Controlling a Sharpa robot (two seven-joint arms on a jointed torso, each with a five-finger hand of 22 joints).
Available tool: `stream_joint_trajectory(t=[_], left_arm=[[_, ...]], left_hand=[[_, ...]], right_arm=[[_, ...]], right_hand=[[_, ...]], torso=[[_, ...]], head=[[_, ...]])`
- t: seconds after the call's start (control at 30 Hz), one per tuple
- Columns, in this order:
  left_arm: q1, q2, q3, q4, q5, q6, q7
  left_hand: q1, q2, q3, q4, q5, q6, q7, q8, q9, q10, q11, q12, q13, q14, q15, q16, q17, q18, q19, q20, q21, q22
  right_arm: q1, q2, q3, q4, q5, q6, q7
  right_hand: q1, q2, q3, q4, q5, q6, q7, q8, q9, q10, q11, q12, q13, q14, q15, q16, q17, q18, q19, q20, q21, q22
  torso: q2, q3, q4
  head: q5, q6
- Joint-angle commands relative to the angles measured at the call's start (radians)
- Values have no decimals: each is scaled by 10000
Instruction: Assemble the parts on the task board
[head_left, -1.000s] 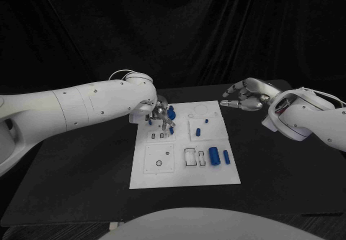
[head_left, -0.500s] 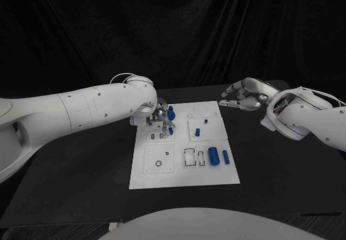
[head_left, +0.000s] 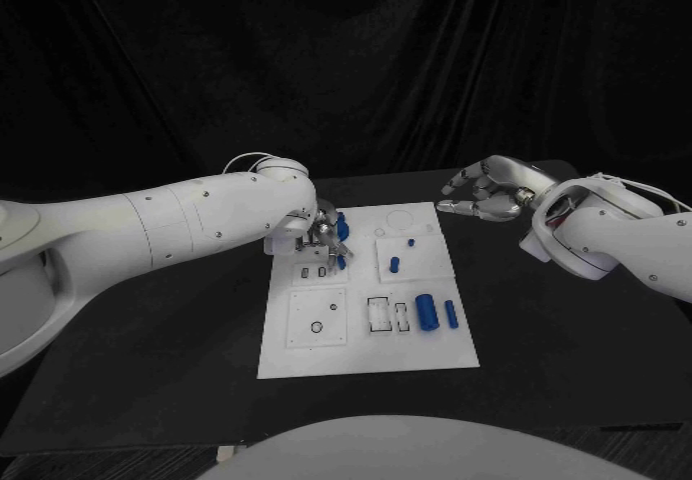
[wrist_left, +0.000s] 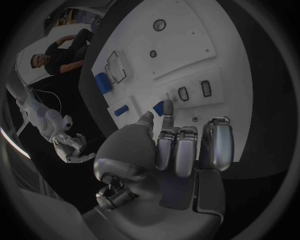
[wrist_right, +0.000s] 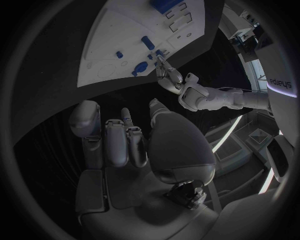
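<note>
1. White board (head_left: 369, 345) lies mid-table; the left hand (head_left: 315, 235) hangs over its far left corner, fingers bunched downward.
2. At that hand's fingertips (wrist_left: 167, 107) sits a small blue part (wrist_left: 159, 108), just beside two small slots (wrist_left: 194, 91). It looks pinched, though I cannot tell for sure.
3. More blue pieces (head_left: 436, 311) lie on the board, well apart from that hand towards the robot.
4. The right hand (head_left: 488, 192) hovers off the board's far right corner, fingers curled in, holding nothing.
5. Risk, as I judge it: the part could tip or jam if it meets its slot tilted, since the fingers hide the seat.
6. A hard push might also slide the board.
</note>
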Motion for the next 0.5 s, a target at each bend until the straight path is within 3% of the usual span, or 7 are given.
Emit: stream_joint_trajectory(t=[0.03,0.5], left_arm=[[-22,33,10,-28,6,-133,289],[-51,63,10,-94,6,-15,304]], left_hand=[[-85,11,93,-11,-11,24,26,-71,16,1043,56,26,2610,1021,41,27,2634,-85,-53,0,-68,474],[-28,-102,405,-264,91,92,9,-268,152,1043,45,26,2610,1021,36,27,2634,-78,-62,1,-114,469]], right_arm=[[-33,0,7,-14,-6,57,-81],[-120,42,7,-94,-6,133,-110]], right_hand=[[45,88,-39,4,67,42,16,-27,-13,290,48,-42,1768,406,74,-38,18,88,-20,40,-51,1149],[57,113,-41,3,73,44,27,-40,-28,251,62,-70,1722,379,86,-113,-69,112,-63,47,-208,1111]], torso=[[-7,-1,7],[-30,-1,-1]], head=[[-14,-2],[-6,-2]])
